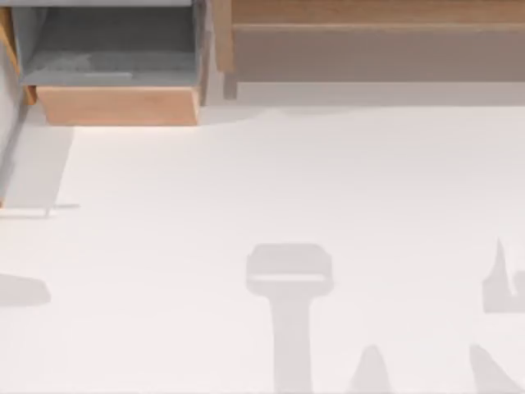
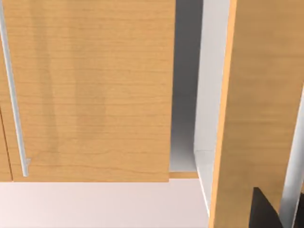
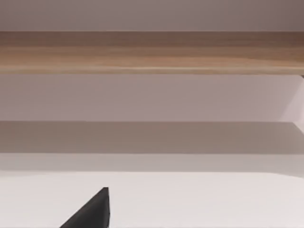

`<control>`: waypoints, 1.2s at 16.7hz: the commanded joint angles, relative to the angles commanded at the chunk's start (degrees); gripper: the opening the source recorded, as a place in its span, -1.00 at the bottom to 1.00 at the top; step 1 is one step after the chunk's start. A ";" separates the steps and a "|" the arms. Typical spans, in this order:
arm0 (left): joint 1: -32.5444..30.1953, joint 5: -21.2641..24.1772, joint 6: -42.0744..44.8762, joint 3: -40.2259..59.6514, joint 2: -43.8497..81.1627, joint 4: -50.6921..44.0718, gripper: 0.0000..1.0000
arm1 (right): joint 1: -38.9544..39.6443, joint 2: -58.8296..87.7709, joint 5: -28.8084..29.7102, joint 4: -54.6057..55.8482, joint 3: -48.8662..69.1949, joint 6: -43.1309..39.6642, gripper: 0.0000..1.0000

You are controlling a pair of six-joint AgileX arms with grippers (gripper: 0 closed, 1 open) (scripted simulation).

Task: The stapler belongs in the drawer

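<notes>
Several grey shadows lie across the near part of the white table (image 1: 246, 189). Beyond them, at the far left, the drawer (image 1: 119, 105) stands pulled open, its tan front toward the table and its grey floor bare. To its right runs the wide brown shelf (image 1: 377, 33). Gripper jaws: cannot tell for either arm.

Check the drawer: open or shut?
Open. In the top view the drawer is pulled out, its grey floor exposed behind the tan front.

Drawer (image 1: 119, 105): tan wood front, grey inside; table (image 1: 246, 189) white.
</notes>
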 joint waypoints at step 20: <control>-6.51 -6.78 -0.56 12.16 5.79 -7.70 -1.00 | 0.00 0.00 0.00 0.00 0.00 0.00 1.00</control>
